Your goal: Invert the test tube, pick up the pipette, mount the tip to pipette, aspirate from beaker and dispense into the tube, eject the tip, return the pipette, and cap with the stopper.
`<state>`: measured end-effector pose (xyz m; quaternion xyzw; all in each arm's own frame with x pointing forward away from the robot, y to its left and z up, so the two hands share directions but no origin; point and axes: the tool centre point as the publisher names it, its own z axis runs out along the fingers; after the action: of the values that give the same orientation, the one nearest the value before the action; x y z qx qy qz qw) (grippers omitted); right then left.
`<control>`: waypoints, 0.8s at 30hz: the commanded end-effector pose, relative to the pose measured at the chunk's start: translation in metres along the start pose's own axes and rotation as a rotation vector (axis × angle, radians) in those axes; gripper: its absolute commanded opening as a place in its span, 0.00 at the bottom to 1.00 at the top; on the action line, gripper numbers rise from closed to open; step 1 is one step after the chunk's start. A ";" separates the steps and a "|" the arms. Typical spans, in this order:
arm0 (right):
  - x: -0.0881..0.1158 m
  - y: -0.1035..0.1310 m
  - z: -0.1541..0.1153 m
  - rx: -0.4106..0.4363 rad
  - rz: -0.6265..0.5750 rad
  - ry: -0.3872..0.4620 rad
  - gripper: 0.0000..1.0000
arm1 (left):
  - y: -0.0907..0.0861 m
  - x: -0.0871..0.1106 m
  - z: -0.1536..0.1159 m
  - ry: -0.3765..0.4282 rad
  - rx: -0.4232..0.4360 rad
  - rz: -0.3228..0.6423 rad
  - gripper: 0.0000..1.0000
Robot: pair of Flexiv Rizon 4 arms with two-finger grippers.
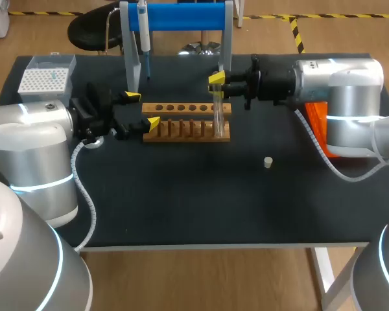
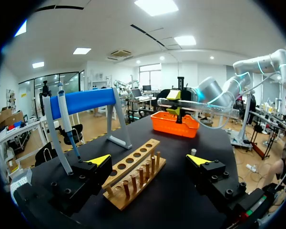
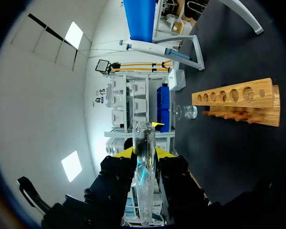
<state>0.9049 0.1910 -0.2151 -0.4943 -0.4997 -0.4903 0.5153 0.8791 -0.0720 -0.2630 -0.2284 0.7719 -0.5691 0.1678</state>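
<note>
One tube [image 1: 218, 120], right end effector [image 1: 217, 86] level

Black table [image 1: 181, 201] bearing a wooden rack [image 1: 181, 113] near its middle, with a row of round holes along the top and a row of upright pegs in front. Just behind the rack, a stand [image 1: 181, 16] with white legs and a blue crossbar. Well right of the rack, an orange basket [image 1: 313, 120], partly hidden.

No text, label, number or sign can be read on anything upon the counter [image 1: 181, 207]. If any print is borne by the pipette [image 1: 144, 32] or the test tube [image 1: 217, 120], it is too small to be made out.
</note>
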 end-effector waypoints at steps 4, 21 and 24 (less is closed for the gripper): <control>0.001 0.000 0.000 0.000 0.000 -0.004 0.00 | -0.008 0.002 -0.002 -0.022 0.206 0.214 1.00; 0.001 0.000 0.000 0.000 0.000 -0.004 0.00 | -0.041 0.021 -0.020 0.218 0.507 0.701 1.00; 0.001 0.000 0.000 0.000 0.000 -0.004 0.00 | -0.041 0.021 -0.020 0.218 0.507 0.701 1.00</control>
<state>0.9048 0.1912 -0.2152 -0.4943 -0.4998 -0.4904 0.5152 0.8527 -0.0845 -0.2139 0.0688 0.7086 -0.6269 0.3164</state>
